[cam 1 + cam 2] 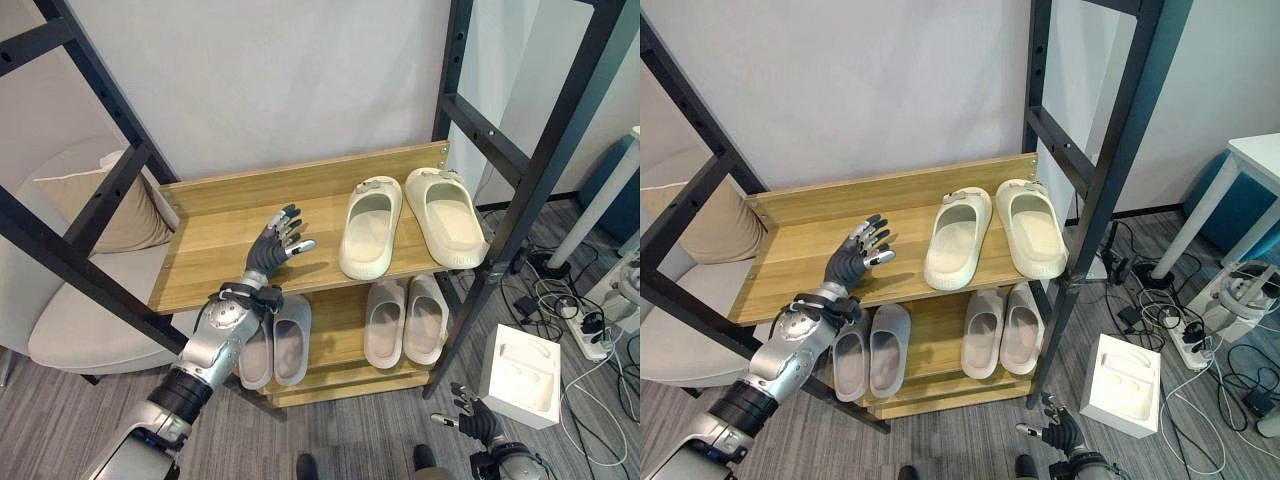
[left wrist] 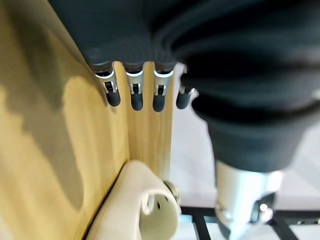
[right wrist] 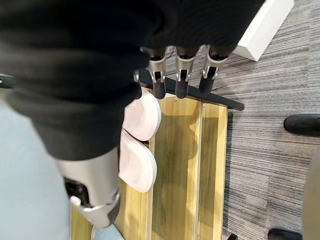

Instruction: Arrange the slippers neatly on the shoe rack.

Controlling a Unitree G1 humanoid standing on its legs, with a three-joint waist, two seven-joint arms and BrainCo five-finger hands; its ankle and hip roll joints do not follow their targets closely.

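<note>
A cream pair of slippers (image 1: 370, 228) lies side by side at the right end of the rack's top shelf (image 1: 220, 250), toes away from me. On the lower shelf (image 3: 185, 165) rest a grey pair (image 1: 275, 345) at the left and a pale beige pair (image 1: 405, 320) at the right. My left hand (image 1: 272, 250) hovers over the bare middle of the top shelf, a short way left of the cream slipper (image 2: 140, 210), fingers (image 2: 132, 95) straight and holding nothing. My right hand (image 1: 478, 420) hangs low near the floor in front of the rack's right post, fingers (image 3: 182, 80) relaxed and empty.
Black metal frame bars (image 1: 520, 200) cross in front of both sides of the rack. A white box (image 1: 525, 375) lies on the carpet at the right, with a power strip (image 1: 585, 335) and cables beyond. A pale chair with a cushion (image 1: 80, 300) stands at the left.
</note>
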